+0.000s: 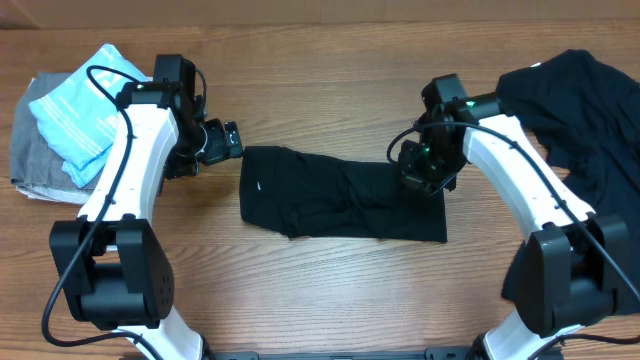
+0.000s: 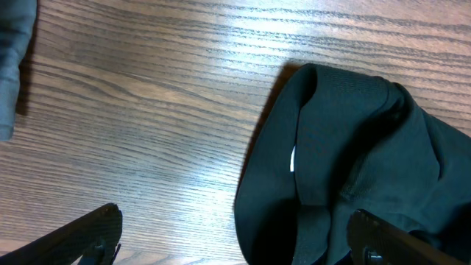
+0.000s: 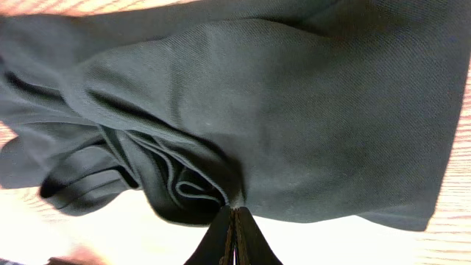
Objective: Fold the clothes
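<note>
Okay, folded black garment [image 1: 340, 195] lies flat on the wooden surface [image 1: 330, 290], with a small white mark near its left end. Right jaws are together, pinching a bunch of fabric at its right end, pleats gathered at the tips. Left jaws are wide apart just off its left end, one finger over bare wood, the other over the fabric edge; contact unclear. Second black garment [image 1: 590, 110] is heaped well right of it. Grey folded garment [image 1: 30, 160] sits well left of it, light blue packet [image 1: 80, 110] on top.
</note>
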